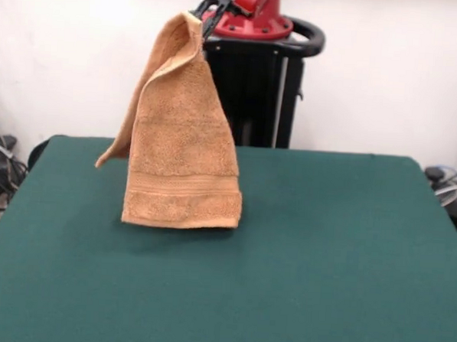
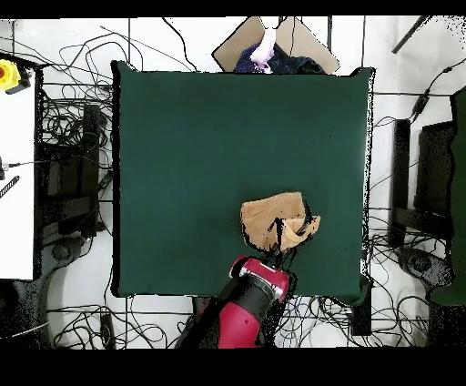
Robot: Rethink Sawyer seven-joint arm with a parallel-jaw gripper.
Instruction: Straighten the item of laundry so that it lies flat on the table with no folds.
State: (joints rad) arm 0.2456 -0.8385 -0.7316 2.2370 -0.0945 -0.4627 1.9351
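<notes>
Front view: the hand (image 1: 205,10) sits at the top edge, pinched shut on one upper corner of the towel (image 1: 182,149), with its tips just visible against the red arm (image 1: 252,7). From that corner the towel hangs in a narrow drape, long axis vertical, widening downward to a straight hem that carries a woven band stripe. The hem appears to hover just above the tabletop (image 1: 324,253) (a faint shadow lies beneath it, and contact cannot be confirmed). A second flap folds behind on the picture's left side and ends in a free corner pointing down and outward.

Overhead view: the towel (image 2: 273,218) shows as a bunched patch near the robot's edge of the tabletop (image 2: 182,137), just in front of the arm (image 2: 250,296), with wide bare green beyond it.

To do this step well, you would probably lower until the hem touches, then draw the held corner across and down along a single line, so the cloth lays out behind the hem rather than heaping. Watch the folded rear flap; it is likely to land doubled under the front panel unless the drag is slow and low.
</notes>
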